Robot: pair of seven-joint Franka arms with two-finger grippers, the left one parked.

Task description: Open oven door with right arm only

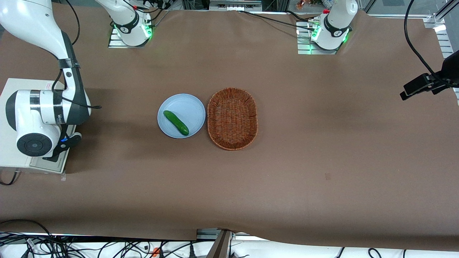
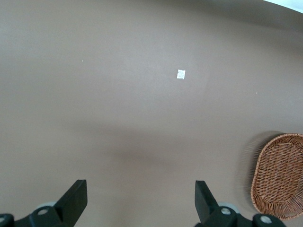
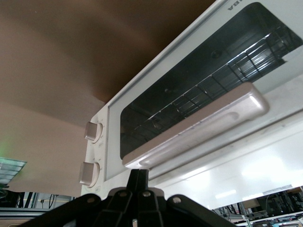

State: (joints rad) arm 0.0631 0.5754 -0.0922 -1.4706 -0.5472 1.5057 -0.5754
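Observation:
The cream-white toaster oven stands at the working arm's end of the table, mostly covered by my right arm. In the right wrist view the oven door shows its dark glass window with the wire rack inside. Its silver bar handle runs along the door's edge. Two knobs sit beside the door. My right gripper is shut with nothing between the fingers. Its tips are right at the knob-side end of the handle. In the front view the gripper hangs over the oven's front edge.
A light blue plate with a green cucumber lies mid-table, beside an oval wicker basket, which also shows in the left wrist view. My black left gripper hangs toward the parked arm's end.

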